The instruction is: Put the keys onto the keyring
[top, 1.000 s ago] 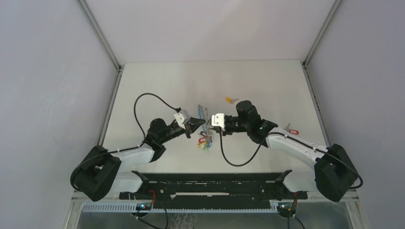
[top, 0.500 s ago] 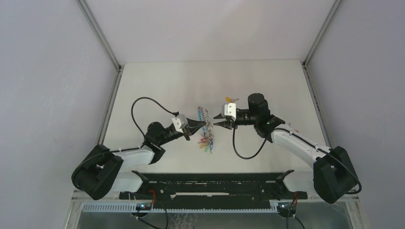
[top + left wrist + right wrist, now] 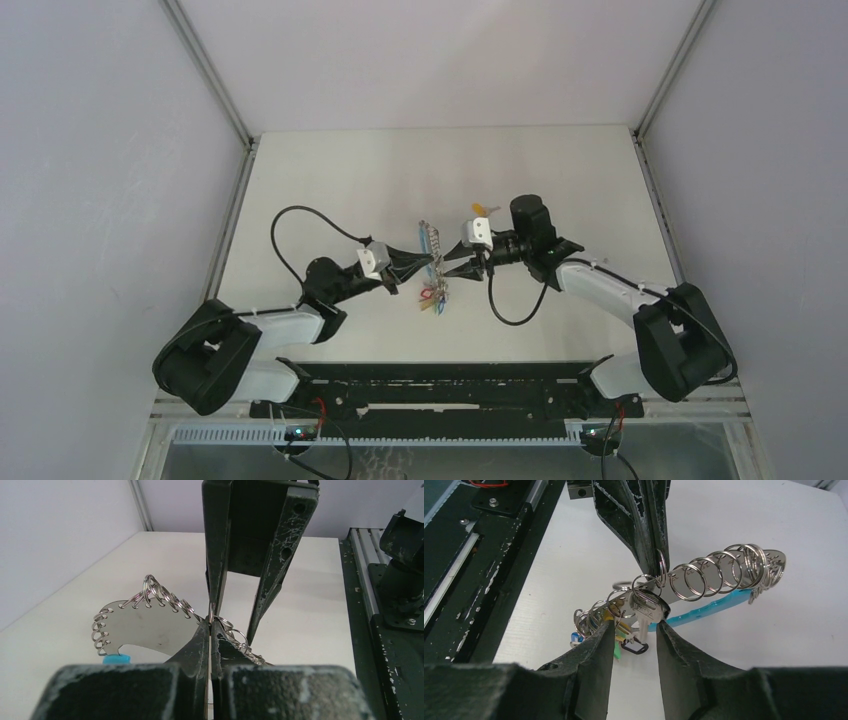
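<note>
- The right gripper (image 3: 450, 268), which had drawn back toward the right side of the table (image 3: 330, 170) half a second ago, is again close against the bunch. Its jaws stand apart and grip nothing.
- The left gripper (image 3: 425, 262) has pushed a little farther toward the centre over the past second. It is clamped tight on one wire ring of the keyring (image 3: 150, 625), holding the bunch clear of the table between the two arms.
- A silver key (image 3: 645, 609) hangs head-up in the gap between the right gripper's spread fingers, touching neither. The release suggests this key is now on the ring, or that the gripper is lining up for a second try.
- A yellow-tagged key (image 3: 483, 209) lies apart on the table just beyond the right wrist. By that count, the job is not finished.
- The bunch's coloured tags (image 3: 432, 297) dangle below the clamp.
- Hard to make out:
  - In the right wrist view, overlapping coils hide whether the key's hole is actually threaded on a ring.
  - The left wrist view hides the key behind its own closed fingers.
  - No red-tagged key can be picked out in the overhead view, where the right forearm may cover it.
</note>
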You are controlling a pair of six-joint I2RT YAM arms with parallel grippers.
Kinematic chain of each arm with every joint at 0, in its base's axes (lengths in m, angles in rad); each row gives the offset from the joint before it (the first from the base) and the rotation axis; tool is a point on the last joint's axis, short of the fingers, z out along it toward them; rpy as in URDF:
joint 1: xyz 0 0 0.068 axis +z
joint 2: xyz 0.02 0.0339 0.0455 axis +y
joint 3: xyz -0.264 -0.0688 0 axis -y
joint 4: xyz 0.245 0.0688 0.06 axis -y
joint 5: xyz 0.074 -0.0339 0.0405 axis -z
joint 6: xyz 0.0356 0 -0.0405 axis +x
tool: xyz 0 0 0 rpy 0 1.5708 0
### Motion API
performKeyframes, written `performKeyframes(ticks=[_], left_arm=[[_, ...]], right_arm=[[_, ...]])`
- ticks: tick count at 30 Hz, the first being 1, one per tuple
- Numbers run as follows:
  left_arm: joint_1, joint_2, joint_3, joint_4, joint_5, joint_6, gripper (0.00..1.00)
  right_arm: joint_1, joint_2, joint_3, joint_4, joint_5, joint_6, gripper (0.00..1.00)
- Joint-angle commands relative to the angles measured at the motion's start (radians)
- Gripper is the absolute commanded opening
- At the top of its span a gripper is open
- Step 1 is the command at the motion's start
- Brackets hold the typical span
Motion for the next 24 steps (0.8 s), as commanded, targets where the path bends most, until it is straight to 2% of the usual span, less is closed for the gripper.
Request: performKeyframes(ticks=[1, 16, 24], left_arm=[[0.006, 0.003, -0.017, 0.136, 0.030, -0.025, 0.00], [0.006, 0.014, -0.005, 0.137, 0.084, -0.030, 0.00], [0.006, 0.021, 0.003, 0.142, 0.103, -0.043, 0.00]], right_arm=[[-0.008, 0.016, 0.047, 0.045, -0.062, 0.014, 0.36], [-0.035, 0.035, 0.051, 0.109, -0.140, 0.042, 0.37], [-0.024, 0.061, 0.092, 0.016, -0.193, -0.035, 0.35]])
